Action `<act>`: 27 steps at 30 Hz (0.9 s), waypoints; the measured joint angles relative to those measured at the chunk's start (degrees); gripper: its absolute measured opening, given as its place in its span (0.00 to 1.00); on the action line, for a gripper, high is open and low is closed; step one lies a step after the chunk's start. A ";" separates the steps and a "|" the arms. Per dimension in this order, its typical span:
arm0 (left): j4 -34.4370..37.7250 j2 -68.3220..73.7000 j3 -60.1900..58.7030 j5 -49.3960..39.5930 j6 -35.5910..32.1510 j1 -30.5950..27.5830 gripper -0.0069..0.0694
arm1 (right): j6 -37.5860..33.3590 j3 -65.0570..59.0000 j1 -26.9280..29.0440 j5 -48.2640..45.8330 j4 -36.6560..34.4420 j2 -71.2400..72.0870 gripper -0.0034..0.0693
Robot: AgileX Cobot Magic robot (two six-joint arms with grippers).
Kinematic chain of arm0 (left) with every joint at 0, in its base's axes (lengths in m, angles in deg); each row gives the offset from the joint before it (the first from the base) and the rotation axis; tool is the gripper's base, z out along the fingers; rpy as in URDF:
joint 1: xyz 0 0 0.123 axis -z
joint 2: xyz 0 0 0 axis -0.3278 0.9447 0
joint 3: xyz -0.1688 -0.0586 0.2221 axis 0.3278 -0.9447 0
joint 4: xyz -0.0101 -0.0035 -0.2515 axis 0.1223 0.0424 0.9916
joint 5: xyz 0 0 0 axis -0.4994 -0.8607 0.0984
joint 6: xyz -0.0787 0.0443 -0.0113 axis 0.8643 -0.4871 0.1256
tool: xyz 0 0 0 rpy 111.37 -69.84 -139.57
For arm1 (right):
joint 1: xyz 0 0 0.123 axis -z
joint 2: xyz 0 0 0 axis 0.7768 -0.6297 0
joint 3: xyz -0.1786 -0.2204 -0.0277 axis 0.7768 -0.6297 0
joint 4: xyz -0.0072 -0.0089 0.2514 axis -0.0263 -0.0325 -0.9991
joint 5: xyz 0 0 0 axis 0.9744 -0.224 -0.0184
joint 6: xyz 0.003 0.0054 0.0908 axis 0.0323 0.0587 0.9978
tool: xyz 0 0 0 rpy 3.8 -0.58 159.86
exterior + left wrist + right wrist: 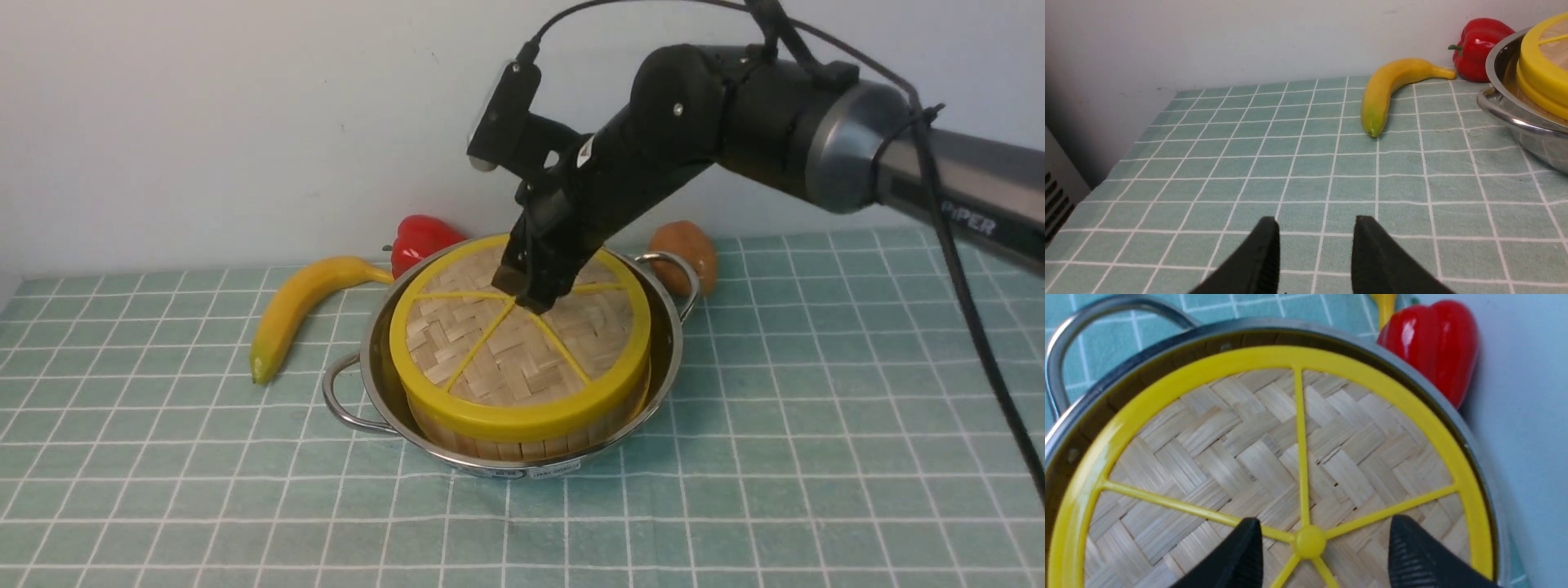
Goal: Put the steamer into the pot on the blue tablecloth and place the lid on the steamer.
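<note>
Now lid atop steamer in pot.

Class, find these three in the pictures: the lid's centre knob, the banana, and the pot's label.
lid (1309, 541): right wrist view, on its yellow centre knob.
banana (1386, 87): left wrist view, on the middle of its curved body.
pot (553, 469): front view, on the small label on its near side.

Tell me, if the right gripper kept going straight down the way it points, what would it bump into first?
Most likely the lid: the right gripper hangs open with its fingers either side of the centre knob.
</note>
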 joint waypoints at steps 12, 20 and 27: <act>0.00 0.00 0.00 0.00 0.00 0.00 0.41 | 7.21 0.00 0.00 -0.34 0.69 10.02 0.40; 0.00 0.00 0.00 0.00 0.00 0.00 0.41 | 12.48 0.00 0.00 0.62 0.99 17.27 0.03; 0.00 0.00 0.00 0.00 0.00 0.00 0.41 | 16.47 0.07 0.00 1.43 -1.53 22.12 0.03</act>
